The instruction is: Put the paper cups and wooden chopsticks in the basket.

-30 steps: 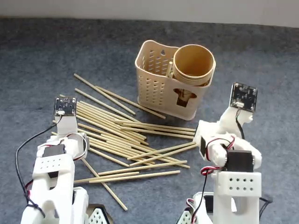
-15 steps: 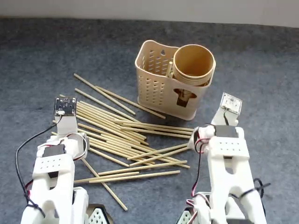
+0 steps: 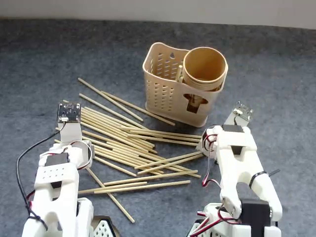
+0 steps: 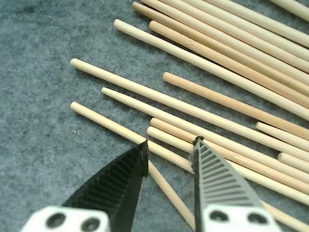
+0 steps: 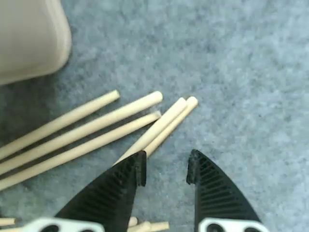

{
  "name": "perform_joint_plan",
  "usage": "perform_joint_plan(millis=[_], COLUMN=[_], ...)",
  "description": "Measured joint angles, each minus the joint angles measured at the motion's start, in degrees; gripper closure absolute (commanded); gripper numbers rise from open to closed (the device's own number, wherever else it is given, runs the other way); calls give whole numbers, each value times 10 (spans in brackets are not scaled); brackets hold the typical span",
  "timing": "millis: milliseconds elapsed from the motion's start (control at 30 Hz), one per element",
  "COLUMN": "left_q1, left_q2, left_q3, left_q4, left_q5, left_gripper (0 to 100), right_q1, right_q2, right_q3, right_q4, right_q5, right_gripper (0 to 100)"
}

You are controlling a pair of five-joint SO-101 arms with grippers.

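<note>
Spread at the surface beside bunched ends of pale round wooden chopsticks point(image 5: 140, 104), the right claw point(image 5: 166, 162) could pinch several and spill them; the left claw point(image 4: 170, 144) is also spread.

The left arm point(image 3: 57, 187) and right arm point(image 3: 242, 163) are white printed plastic with black servo blocks point(image 3: 58, 160) and rows of small round holes. Red, black and white wires point(image 3: 206, 168) loop between joints, and a black cable point(image 3: 19, 173) hangs beside the left one. The left gripper point(image 4: 170, 143) pairs a black ribbed finger point(image 4: 120, 179) with a pale grey one point(image 4: 217, 183). The right gripper point(image 5: 166, 157) has two black fingers point(image 5: 111, 193).
</note>
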Motion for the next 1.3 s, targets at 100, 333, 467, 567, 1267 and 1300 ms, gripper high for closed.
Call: perform_joint_plan(millis=[100,333,467,567,1267,1300], left_q1=[0,0,0,0,-11,-11], left_q2=[0,0,0,0,0,0], left_q3=[0,0,0,0,0,0], left_q4=[0,0,0,0,0,0], left_q5=[0,0,0,0,0,0], left_gripper=[843,843,843,843,843,843], right_q1=[11,33,43,43,57,57], right_q2=[14,33,35,35,-92,-115], right_q3=[-9,-14,-14,-14,-12,-12], right_q4=[-18,-47,-52,-52,1,7], right_q5=[-2,-2,-5,-14,2,4], right_gripper=[847,847,858,944,993,993])
